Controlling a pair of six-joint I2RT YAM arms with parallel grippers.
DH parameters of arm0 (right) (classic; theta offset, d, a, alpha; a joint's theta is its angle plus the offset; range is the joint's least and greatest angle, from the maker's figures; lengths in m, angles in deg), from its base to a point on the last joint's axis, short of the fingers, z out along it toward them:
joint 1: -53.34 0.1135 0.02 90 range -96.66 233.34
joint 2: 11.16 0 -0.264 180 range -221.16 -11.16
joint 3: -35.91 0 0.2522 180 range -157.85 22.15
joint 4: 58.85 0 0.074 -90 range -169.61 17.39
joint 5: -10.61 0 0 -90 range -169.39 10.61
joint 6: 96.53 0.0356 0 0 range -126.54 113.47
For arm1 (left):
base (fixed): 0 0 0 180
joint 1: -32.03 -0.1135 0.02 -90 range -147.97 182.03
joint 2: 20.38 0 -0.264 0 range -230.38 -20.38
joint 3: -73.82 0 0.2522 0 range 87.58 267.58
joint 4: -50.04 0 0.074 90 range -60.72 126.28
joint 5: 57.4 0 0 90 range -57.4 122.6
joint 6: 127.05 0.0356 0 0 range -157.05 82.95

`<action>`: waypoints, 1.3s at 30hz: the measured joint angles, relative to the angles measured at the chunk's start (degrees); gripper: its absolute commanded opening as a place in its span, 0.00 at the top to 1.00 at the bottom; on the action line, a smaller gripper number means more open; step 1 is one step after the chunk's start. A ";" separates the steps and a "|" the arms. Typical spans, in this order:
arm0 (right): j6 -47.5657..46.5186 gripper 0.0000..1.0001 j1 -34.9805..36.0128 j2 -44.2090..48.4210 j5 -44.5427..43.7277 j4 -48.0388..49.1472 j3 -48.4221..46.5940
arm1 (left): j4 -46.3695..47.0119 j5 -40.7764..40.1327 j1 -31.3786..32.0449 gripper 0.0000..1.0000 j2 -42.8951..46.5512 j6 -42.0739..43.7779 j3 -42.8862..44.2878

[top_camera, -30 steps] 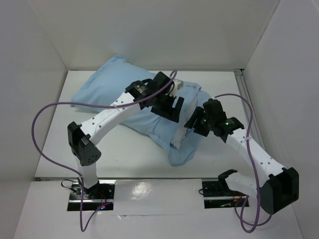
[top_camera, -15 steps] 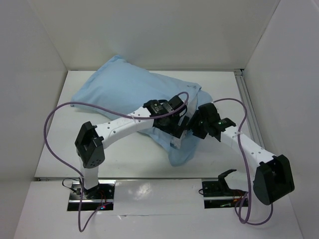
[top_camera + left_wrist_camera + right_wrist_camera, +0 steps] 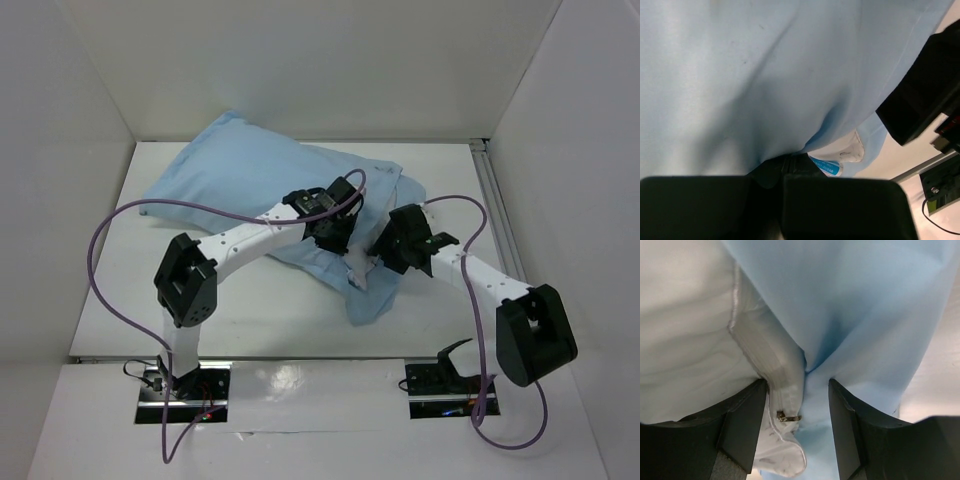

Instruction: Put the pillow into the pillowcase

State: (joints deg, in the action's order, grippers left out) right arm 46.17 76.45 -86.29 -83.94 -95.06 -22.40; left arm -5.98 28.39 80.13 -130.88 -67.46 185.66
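Poking out of the pillowcase (image 3: 240,175) at its near mouth, the pillow (image 3: 685,315) shows only a white zipped corner with its tag (image 3: 826,166). The right claw (image 3: 797,432) straddles that corner and a pillowcase fold; the left claw (image 3: 782,172) pinches pillowcase cloth just beside. Farther back, the pillowcase lies plump and full.

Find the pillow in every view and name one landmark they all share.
Top external: the pillow shows only as a small white corner at centre, poking from blue cloth.
Left wrist: the pillow is a white corner at lower centre-right, with a blue tag.
Right wrist: the pillow fills the left side.
Shared landmark: the light blue pillowcase beside it.
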 measured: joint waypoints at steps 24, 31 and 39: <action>4.13 0.63 -0.94 -10.40 -5.14 6.91 -2.82 | 4.70 2.86 -1.86 1.00 0.66 0.00 -1.86; 6.78 0.29 -0.92 -7.21 -8.68 6.73 -0.26 | 5.03 2.89 -2.14 1.00 0.66 0.09 -1.86; 6.88 0.24 -4.24 -0.07 -14.34 4.68 2.01 | 4.46 2.99 -2.60 1.00 0.87 0.22 -1.81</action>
State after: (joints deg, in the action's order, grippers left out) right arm 53.06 72.21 -86.36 -98.28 -90.39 -20.39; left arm -1.53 31.39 77.53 -130.01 -67.24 183.85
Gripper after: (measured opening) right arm 0.758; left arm 0.029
